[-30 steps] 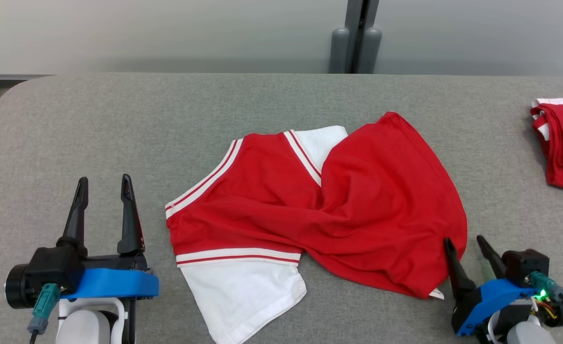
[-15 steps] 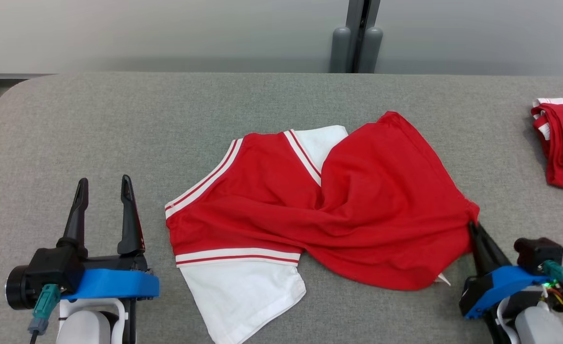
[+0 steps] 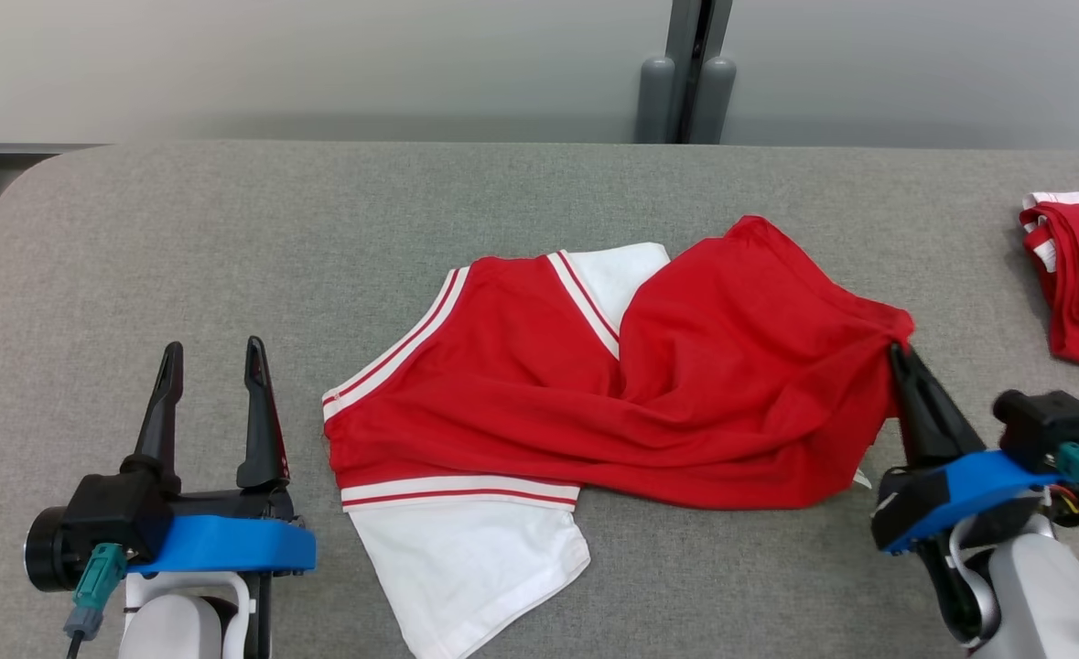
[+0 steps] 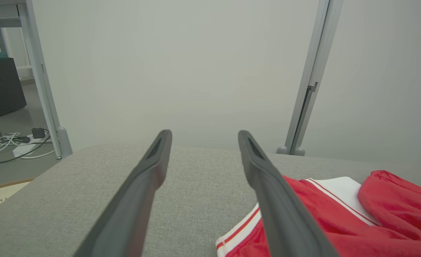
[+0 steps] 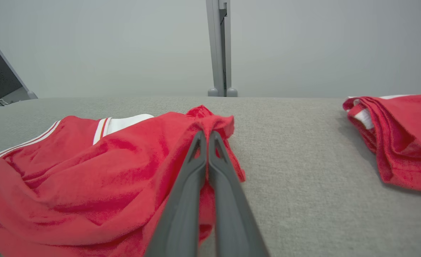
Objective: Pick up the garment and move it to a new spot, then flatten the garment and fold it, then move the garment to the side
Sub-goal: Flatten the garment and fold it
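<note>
My right tool [image 3: 896,351] is pinched tight on the right edge of the garment [image 3: 685,403], holding that corner up so I can drag it somewhere new. The rest lies crumpled mid-surface [image 3: 228,229]. My left tool [image 3: 212,352] sits spread wide and empty beside it, probably for flattening.

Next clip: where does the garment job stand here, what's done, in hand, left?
Done: the right gripper is shut on the right edge of the red-and-white garment, bunching the cloth there. In hand: the pick-up; most of the garment lies crumpled on the grey table, and the left gripper is open beside it, holding nothing. Left: moving it, flattening, folding, setting it aside.
</note>
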`<state>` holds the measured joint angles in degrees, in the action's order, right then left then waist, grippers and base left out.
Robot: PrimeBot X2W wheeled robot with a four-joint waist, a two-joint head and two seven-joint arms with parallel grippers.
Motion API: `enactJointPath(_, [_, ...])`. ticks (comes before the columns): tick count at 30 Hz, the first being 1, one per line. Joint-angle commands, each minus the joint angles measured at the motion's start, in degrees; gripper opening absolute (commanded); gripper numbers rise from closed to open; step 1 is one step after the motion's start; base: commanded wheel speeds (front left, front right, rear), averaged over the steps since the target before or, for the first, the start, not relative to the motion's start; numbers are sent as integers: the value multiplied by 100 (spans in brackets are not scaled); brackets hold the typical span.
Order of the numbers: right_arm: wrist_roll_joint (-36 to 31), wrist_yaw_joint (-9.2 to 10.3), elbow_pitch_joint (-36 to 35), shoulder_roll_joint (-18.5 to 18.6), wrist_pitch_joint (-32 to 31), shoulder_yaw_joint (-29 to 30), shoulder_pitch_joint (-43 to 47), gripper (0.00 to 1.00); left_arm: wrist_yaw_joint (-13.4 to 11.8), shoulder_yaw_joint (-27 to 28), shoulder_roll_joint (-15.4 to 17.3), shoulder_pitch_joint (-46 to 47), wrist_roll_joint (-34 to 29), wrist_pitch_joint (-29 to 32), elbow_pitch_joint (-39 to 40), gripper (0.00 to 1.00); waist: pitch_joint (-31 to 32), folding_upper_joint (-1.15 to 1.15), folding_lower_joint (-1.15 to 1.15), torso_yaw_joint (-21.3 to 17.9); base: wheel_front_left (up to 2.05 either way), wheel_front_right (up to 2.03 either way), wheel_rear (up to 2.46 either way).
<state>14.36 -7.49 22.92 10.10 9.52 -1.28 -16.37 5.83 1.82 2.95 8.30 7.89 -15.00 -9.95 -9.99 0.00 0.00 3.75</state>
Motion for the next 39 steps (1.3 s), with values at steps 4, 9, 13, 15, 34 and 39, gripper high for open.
enactJointPath(4, [-20,-1,97,-132,-143,-213,-397,0,-26,-24,-9,52,24,-23,-19,100,-40,0,0,17,0,0,0])
enactJointPath(9, [-149,-1,763,-231,-160,-510,-1019,0,-41,-116,-9,126,40,-23,-58,100,-68,0,0,74,0,0,0])
enactJointPath(13, [-238,-1,1591,-323,-32,-678,-1534,0,-41,-162,-10,151,50,-23,-90,100,-81,0,0,134,0,0,0])
enactJointPath(15, [-247,-1,1835,-347,6,-718,-1631,0,-41,-173,-10,151,53,-23,-100,100,-82,0,0,147,0,0,0])
enactJointPath(34, [317,-1,985,238,567,-965,-712,100,-57,-108,-7,-133,33,-23,-52,100,158,0,0,-90,0,0,0])
enactJointPath(39, [191,-1,276,530,568,-822,92,100,-39,-54,-8,-210,5,-23,-3,100,176,0,0,-181,0,0,0])
